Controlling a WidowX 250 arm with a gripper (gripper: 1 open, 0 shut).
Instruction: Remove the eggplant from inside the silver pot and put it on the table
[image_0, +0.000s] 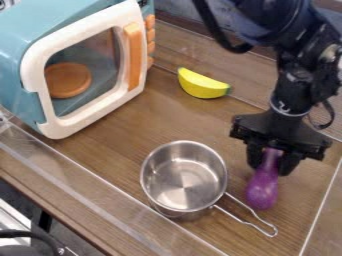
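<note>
Eggplant (262, 186) lies on bench (120, 150), just beside silver pot (185, 178), which is empty. Gripper (274, 158) jaws are clamped on its top end.

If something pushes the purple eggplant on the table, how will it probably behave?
The eggplant looks rounded and oblong, so it would probably roll or swing aside rather than slide straight. Its glossy skin suggests that it may be slippery. It appears small and is likely a light, stiff toy, so a small push might send it against the silver pot beside it.
</note>
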